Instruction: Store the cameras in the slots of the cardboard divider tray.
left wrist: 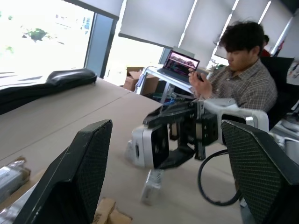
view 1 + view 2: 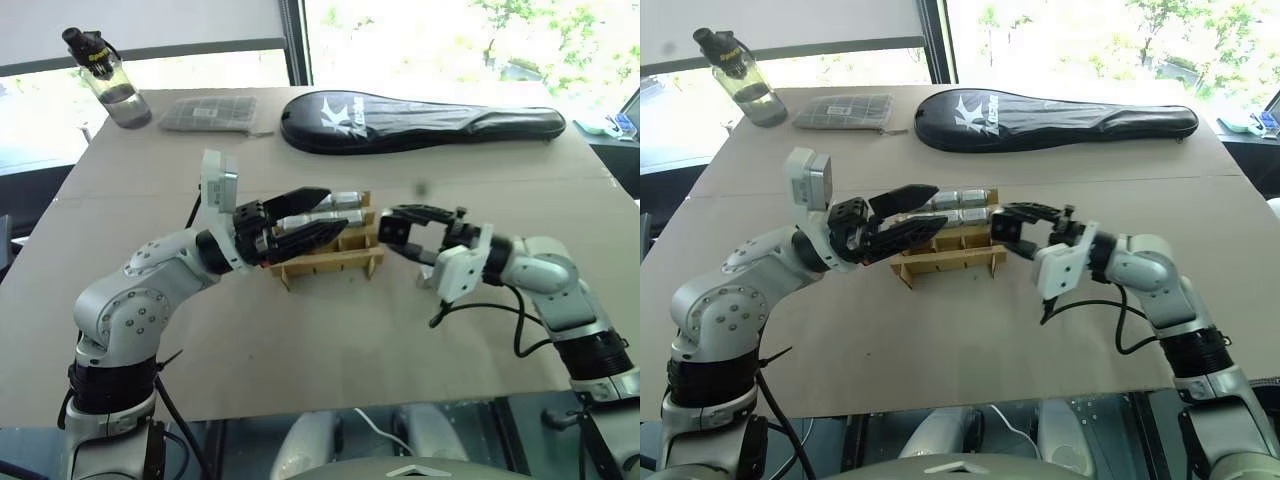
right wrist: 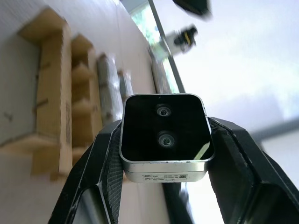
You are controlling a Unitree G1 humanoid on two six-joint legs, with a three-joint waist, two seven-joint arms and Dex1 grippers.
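The cardboard divider tray (image 2: 330, 263) stands mid-table, with silver-grey cameras (image 2: 345, 200) lying in its far row. My left gripper (image 2: 338, 208) hovers open over the tray from the left, nothing between its fingers (image 1: 88, 163). Just right of the tray, my right gripper (image 2: 395, 228) points left and is shut on a camera (image 3: 163, 135), a silver-rimmed block with a dark face and two lenses. The tray (image 3: 46, 93) lies beyond the held camera in the right wrist view. The left wrist view looks across at the right gripper (image 1: 175, 140) with its camera (image 1: 148, 148).
Along the table's far edge stand a water bottle (image 2: 105, 80), a flat grey gridded packet (image 2: 210, 112) and a long black racket case (image 2: 420, 120). A seated person (image 1: 247, 74) and a laptop (image 1: 180, 65) are beyond the table's right side.
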